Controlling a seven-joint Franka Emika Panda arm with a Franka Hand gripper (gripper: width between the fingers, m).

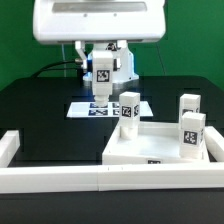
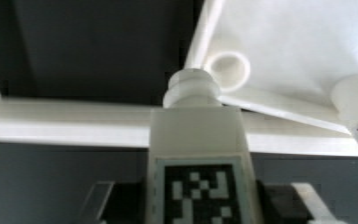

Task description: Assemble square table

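Black matte tabletop, white rim wall in front: I'm carrying a leg to the tabletop slab.

My gripper (image 1: 103, 93) is clamped on a tagged white leg (image 2: 197, 150), its rounded tip still in the air, short of a corner socket (image 2: 227, 68) of the smooth square slab (image 1: 160, 140). To its right stand three blocky legs (image 1: 129, 109). I'd centre the tip over the socket, keep it upright, then lower slowly.
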